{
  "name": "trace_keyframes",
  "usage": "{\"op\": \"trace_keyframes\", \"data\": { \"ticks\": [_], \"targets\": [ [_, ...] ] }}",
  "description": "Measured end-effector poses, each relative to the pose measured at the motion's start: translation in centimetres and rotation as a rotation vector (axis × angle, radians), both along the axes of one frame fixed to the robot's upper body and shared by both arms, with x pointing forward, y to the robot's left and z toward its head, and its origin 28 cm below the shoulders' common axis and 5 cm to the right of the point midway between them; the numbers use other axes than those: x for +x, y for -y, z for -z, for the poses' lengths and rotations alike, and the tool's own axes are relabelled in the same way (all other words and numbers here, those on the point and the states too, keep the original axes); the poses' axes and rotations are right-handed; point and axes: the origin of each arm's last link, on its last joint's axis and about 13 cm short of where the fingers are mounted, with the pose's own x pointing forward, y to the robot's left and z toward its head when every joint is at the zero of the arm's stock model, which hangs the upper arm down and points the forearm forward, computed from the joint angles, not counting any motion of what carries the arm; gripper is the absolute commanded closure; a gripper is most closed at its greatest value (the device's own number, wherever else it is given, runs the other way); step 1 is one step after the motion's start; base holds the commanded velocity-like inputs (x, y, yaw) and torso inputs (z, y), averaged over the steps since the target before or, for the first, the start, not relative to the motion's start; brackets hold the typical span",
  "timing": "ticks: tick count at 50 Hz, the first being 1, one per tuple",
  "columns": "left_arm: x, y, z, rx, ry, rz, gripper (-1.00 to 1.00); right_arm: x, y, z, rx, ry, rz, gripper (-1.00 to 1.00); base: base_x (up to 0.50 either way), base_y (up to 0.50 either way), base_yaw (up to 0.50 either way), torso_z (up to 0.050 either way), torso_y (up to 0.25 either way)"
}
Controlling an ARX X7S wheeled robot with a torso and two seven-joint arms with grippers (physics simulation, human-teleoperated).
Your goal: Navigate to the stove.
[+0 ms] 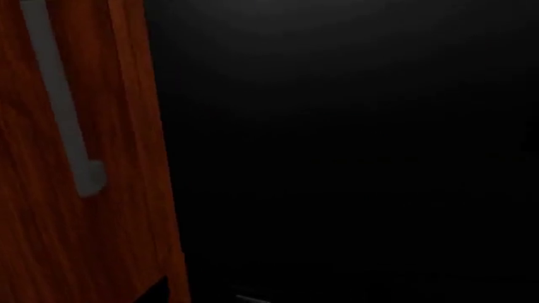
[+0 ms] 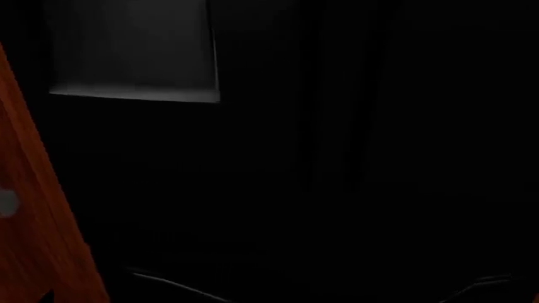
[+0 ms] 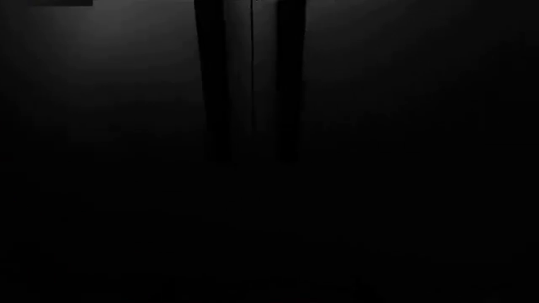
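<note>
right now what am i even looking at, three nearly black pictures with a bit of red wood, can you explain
These are simulator renders from a wheeled robot with two arms, each ending in a claw. One picture comes from a camera on its head, the other two from cameras near each wrist.

The robot is facing a large, very dark surface, so most of each picture is black. The head view shows a lighter grey panel on it. The right wrist view shows two dark vertical bars, possibly door handles.

The red wood is a cabinet door with a grey bar handle, seen by the left wrist camera and at the head view's left edge.

No claw shows, nothing is visibly held, and the stove it must reach is not in sight.
</note>
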Motion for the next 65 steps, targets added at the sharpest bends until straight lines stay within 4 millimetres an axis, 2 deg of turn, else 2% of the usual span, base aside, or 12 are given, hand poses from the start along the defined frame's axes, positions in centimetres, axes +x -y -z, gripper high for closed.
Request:
{"op": "trace_keyframes", "data": {
  "ticks": [65],
  "targets": [
    [0.17,-0.13,0.0,0.001,-0.008,0.0,-1.0,0.0,-0.03,0.07,0.0,-0.016,-0.003,-1.0,0.0,0.0,-0.5,0.0,0.0]
  ]
}}
